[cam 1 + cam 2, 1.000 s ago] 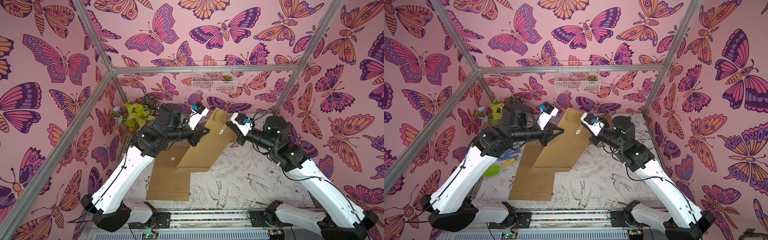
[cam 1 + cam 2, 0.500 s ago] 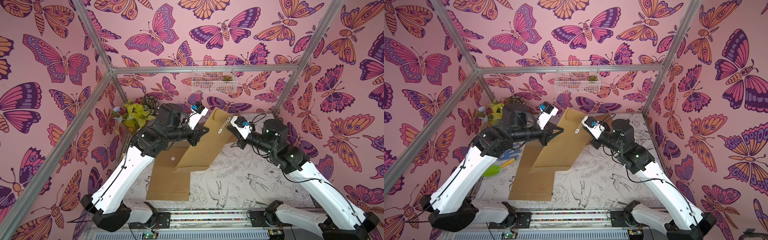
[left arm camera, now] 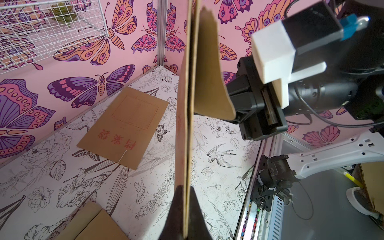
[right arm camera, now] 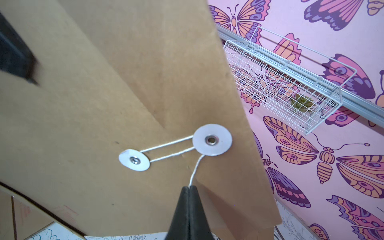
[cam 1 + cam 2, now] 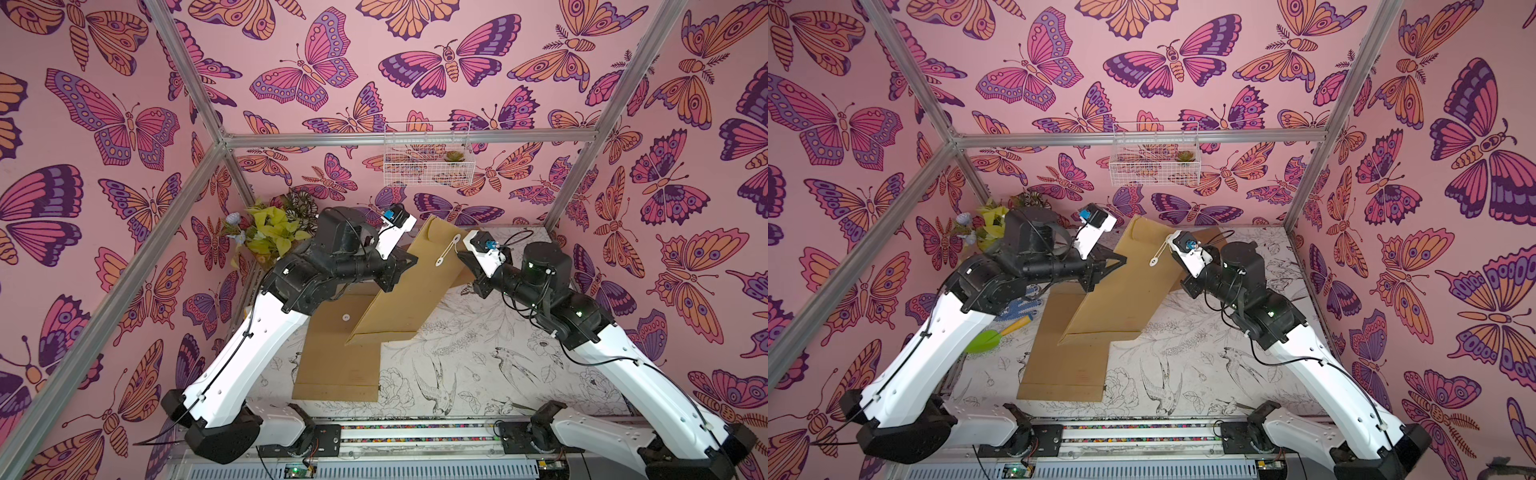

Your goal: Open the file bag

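Note:
A brown paper file bag hangs tilted above the table. My left gripper is shut on its left edge, which shows edge-on in the left wrist view. Two white discs sit on the flap and the body, and a white string is looped between them. My right gripper is shut on the string's free end, just below the larger disc. The flap lies closed.
A second file bag lies flat under the held one. Another, with red characters, lies near the back right corner. A wire basket hangs on the back wall, plants fill the back left corner, and a green scoop lies at left.
My right arm has moved down slightly, still holding the string. The left arm and the bag have hardly moved.

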